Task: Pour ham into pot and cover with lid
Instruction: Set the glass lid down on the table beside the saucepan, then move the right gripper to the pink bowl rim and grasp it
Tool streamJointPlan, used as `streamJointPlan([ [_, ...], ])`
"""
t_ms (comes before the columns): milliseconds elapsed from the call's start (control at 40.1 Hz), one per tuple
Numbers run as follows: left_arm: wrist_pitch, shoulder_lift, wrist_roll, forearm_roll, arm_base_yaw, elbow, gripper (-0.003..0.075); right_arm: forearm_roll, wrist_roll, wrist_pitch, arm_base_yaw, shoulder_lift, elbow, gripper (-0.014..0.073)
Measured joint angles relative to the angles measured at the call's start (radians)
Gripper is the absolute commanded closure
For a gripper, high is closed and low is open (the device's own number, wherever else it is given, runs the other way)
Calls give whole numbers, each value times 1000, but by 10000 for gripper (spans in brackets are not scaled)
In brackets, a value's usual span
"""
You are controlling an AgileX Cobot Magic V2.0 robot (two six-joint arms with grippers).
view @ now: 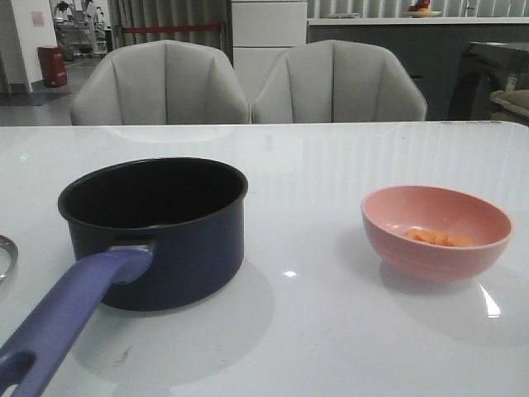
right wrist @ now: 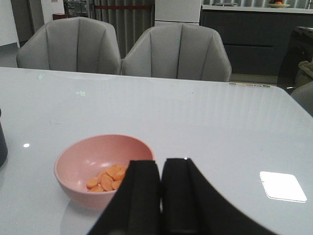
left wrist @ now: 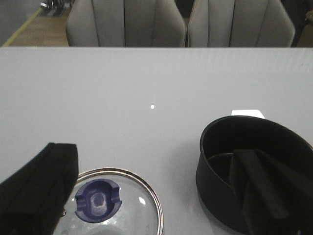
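Note:
The dark navy pot (view: 186,248) stands at the table's front left, its purple-blue handle (view: 66,318) pointing toward me; its inside looks empty. The ham (view: 438,238) is a small heap of orange pieces in a pink bowl (view: 413,260) at the right. Only an edge of the glass lid (view: 4,252) shows at the far left. In the left wrist view the lid (left wrist: 139,210) with its blue knob (left wrist: 97,199) lies beside the pot (left wrist: 220,166). My left gripper (left wrist: 152,152) is open above them. My right gripper (right wrist: 160,164) is shut and empty, just beside the bowl (right wrist: 73,161) and ham (right wrist: 107,177).
The white glossy table (view: 331,165) reaches back to two grey chairs (view: 161,83) behind its far edge. Neither arm shows in the front view. A cabinet and counter stand further back.

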Motion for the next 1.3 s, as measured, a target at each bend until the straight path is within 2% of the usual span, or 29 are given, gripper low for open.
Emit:
streamJointPlan([
  [199,-130,-130,0,-3,-39,89,61,0,0,-4,0,0,0,431],
  [424,-160,-154,0,-7,-45,103,61,26,0,-97,0,0,-6,431],
  [598,-181,-155,0,-7,-45,105,61,60,0,-10,0,116,-168,431],
  [797,-182,-155,0,-9,-45,105,61,62,0,190,0,334,-341,431],
  [922,-187,-155,0,-11,-45,105,61,62,0,216,0,421,-353,430],
  [1071,-187,-155,0,-12,-45,105,61,86,0,184,0,514,-365,428],
  [1121,-187,-155,2,-12,-45,105,61,89,0,183,0,543,-382,412],
  [1196,-187,-155,2,-12,-45,105,61,95,5,187,0,599,-418,335],
  [1296,-187,-155,2,-13,-45,105,61,97,25,220,0,698,-485,170],
])
